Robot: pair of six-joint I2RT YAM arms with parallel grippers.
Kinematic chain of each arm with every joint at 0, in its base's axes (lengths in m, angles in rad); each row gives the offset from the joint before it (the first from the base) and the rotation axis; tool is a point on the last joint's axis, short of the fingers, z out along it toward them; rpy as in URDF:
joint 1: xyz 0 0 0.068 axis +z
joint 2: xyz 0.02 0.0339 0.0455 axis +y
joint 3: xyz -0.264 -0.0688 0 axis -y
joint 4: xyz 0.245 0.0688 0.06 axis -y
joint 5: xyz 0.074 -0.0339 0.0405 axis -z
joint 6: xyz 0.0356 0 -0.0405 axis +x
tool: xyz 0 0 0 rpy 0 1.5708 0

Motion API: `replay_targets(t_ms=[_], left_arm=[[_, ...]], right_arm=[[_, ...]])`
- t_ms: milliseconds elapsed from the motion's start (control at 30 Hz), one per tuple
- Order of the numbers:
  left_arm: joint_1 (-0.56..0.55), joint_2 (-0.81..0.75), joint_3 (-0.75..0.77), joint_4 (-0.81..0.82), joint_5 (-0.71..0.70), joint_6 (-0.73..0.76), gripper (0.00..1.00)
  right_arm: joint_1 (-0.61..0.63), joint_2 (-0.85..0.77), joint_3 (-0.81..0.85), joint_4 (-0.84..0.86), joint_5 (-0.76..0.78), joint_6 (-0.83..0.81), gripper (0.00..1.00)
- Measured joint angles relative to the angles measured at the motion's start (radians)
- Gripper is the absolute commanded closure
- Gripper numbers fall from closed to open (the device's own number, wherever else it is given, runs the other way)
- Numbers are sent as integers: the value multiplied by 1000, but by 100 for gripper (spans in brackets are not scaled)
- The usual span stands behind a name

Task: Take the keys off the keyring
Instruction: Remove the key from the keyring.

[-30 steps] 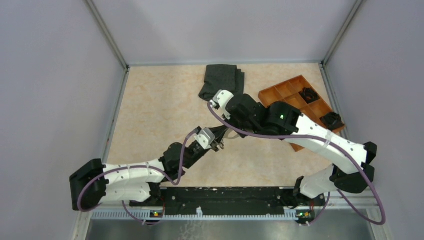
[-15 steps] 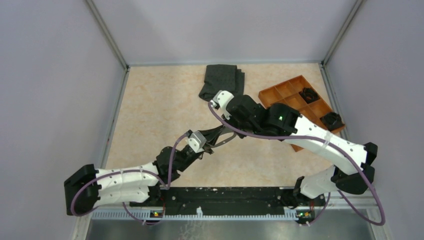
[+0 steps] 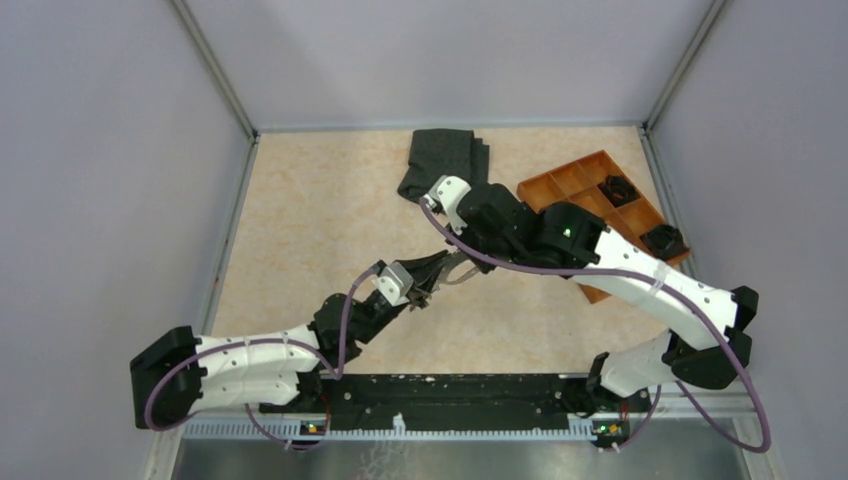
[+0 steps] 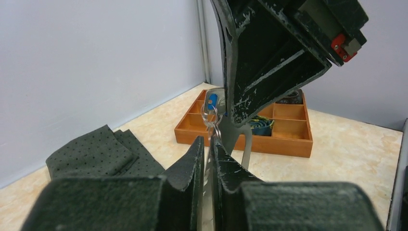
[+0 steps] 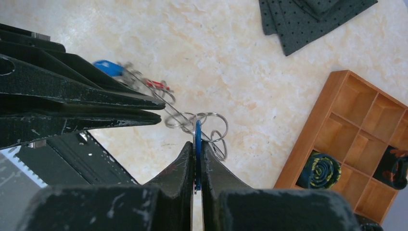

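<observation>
We see both arms meeting over the middle of the worktop [image 3: 320, 220]. The right end effector [image 5: 196, 147] is pressed together, pinching a blue key [image 5: 197, 130] edge-on between its fingertips. The metal rings [image 5: 191, 118] hang just past those tips, in the air. The left end effector [image 4: 207, 143] faces it. Its fingers are nearly together with a thin slit, and a ring wire sits right at the tips. We cannot tell if it actually clamps the wire. The keyring [image 4: 246, 147], a pale grey band, hangs under the right fingers between the two end effectors. A second blue key [image 5: 108, 67] and a red key [image 5: 156, 84] dangle from the rings beside the left fingers. The wooden tray [image 3: 560, 170] is to the right and the dark cloth [image 3: 440, 160] at the far edge, both well apart from the keys.
</observation>
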Motion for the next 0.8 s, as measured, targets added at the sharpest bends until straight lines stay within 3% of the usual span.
replay_targets(t_ms=[267, 800], left_arm=[[0, 31, 0, 14, -2, 0, 77], [0, 64, 43, -2, 58, -1, 76]], right_arm=[[-6, 0, 13, -12, 13, -7, 100], [8, 0, 16, -26, 23, -7, 100]])
